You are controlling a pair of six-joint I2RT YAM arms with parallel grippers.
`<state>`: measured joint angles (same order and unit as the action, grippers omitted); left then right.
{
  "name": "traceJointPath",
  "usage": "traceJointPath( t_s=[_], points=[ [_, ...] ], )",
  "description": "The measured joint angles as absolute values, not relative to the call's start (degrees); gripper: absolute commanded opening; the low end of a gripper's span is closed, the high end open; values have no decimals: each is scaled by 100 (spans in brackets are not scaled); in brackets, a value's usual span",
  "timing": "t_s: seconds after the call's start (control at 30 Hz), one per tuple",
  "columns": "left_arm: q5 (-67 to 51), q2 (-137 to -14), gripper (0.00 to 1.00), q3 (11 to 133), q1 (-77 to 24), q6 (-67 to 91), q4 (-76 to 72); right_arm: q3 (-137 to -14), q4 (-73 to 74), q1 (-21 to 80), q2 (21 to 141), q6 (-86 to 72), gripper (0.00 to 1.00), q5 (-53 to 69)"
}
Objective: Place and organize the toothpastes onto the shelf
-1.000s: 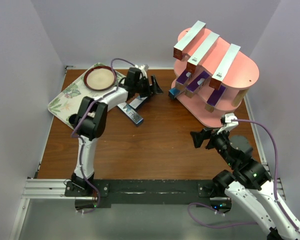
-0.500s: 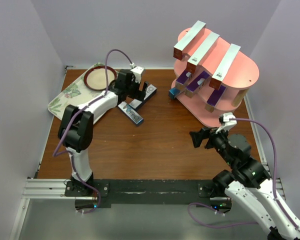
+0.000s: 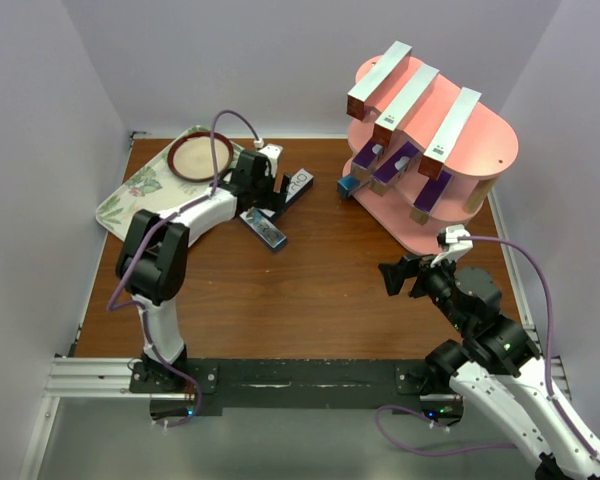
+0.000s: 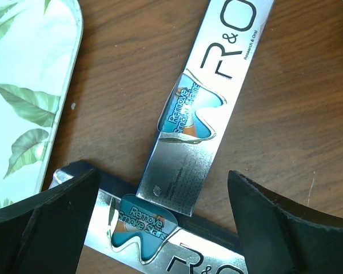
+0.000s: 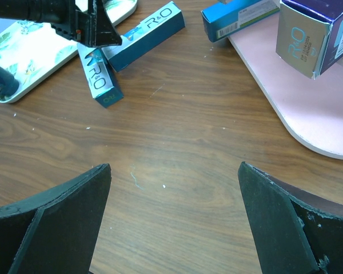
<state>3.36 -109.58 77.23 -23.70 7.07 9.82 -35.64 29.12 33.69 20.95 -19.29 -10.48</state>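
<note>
Left pincer (image 4: 163, 174) of mine is hanging fully released, gripping nothing, directly over a silver toothpaste box (image 4: 208, 85) lying on the worktop (image 4: 308, 142) just right of the tray (image 4: 23, 85). Its long axis is running away between my fingers (image 4: 57, 217), near end overlapping a second box (image 4: 160, 251); my right pincer (image 5: 174, 166) is hanging released, well apart.

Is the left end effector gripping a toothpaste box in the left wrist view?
No, the left end effector is open, its jaws spread wide over two silver toothpaste boxes lying on the table.
</note>
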Motion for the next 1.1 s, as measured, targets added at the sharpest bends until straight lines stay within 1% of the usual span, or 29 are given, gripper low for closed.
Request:
traceJointPath(
  t_s=[0.23,0.3,0.33,0.47,0.7,0.8,0.9,0.93,0.97,1.0,1.03,1.1],
  points=[
    [12,-11168,97,7765,-2370,298,908,-3564,2912,3369,2082,-1931,97,-1048],
    [-75,-11260,95,7767,-2370,209,913,-3564,2912,3369,2082,-1931,98,-1048],
    [-113,-11295,93,7767,-2370,163,913,-3564,2912,3369,2082,-1929,97,-1048],
    [-150,-11373,87,7776,-2370,-38,915,-3564,2912,3369,2082,-1929,98,-1048],
    [-119,-11653,82,8012,-2381,-309,1022,-3559,2910,3369,2082,-1931,97,-1048],
    [-62,-11858,79,8221,-2410,-467,1214,-3544,2910,3369,2084,-1929,97,-1048],
    [51,-11933,74,8298,-2451,-569,1343,-3533,2910,3369,2086,-1929,97,-1048],
    [69,-11935,67,8309,-2462,-585,1393,-3533,2910,3369,2086,-1929,97,-1048],
    [80,-11935,63,8318,-2480,-609,1439,-3533,2910,3369,2086,-1931,97,-1048],
    [89,-11935,61,8326,-2484,-628,1474,-3533,2910,3369,2086,-1931,97,-1048],
    [89,-11935,56,8331,-2491,-655,1511,-3531,2910,3369,2086,-1929,97,-1048],
    [75,-11935,52,8344,-2502,-676,1570,-3531,2910,3369,2086,-1929,97,-1048]
  ],
)
